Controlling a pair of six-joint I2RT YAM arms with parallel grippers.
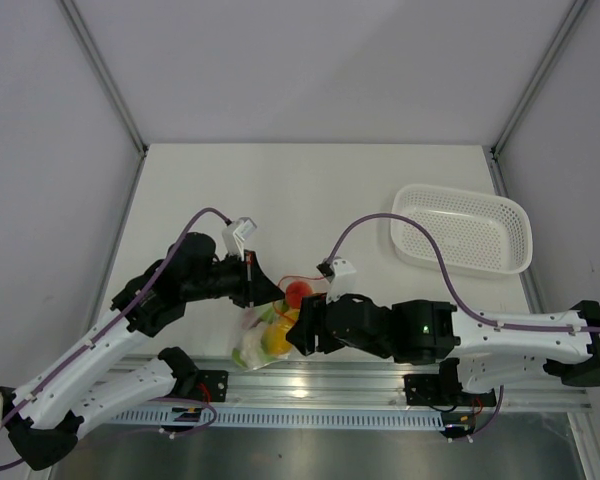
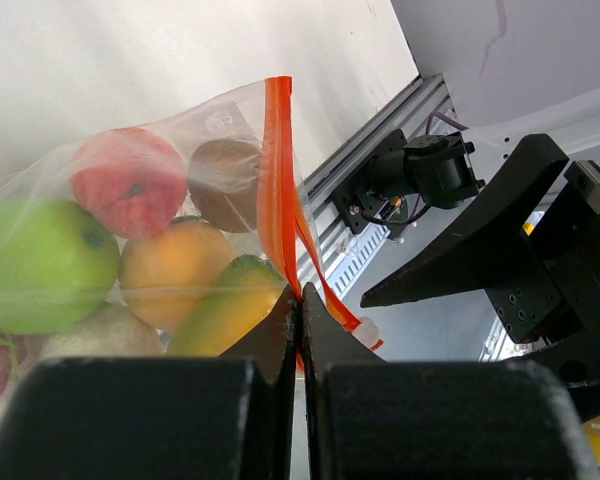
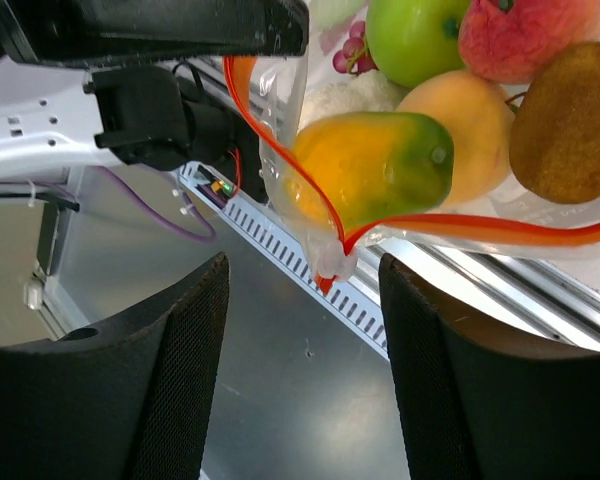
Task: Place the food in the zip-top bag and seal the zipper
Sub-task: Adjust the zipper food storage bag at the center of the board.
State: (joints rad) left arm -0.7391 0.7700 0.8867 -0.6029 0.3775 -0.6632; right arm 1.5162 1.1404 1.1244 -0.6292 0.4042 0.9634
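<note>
The food is all inside the zip-top bag (image 2: 180, 125), so the step in hand is sealing. The bag hangs at the 6 o'clock edge of the tabletop (image 1: 310, 200), between the two arms. The white perforated basket (image 1: 460, 232) lies well apart, toward 2 o'clock.

The left gripper (image 2: 300, 312) has its jaws fully closed, pinching the red-orange zipper (image 2: 277, 170) at one end. The right gripper (image 3: 302, 265) has its jaws apart and grips nothing. The strip's loose, looped corner hangs in the gap between them.

The strip's two tracks bow apart near that corner, so the mouth looks unsealed there. As I judge it, the next move is to close the right jaws on the strip beside the left ones. The left jaws would then open and let go of it.

The bag is thin, clear, crinkly film. The strip is a narrow flexible ribbon. Inside are smooth, rounded toys: a glossy green apple (image 2: 40, 260), a matt brown kiwi (image 2: 225, 185) and an elongated yellow-green mango (image 3: 370, 170) pressing against the mouth.
</note>
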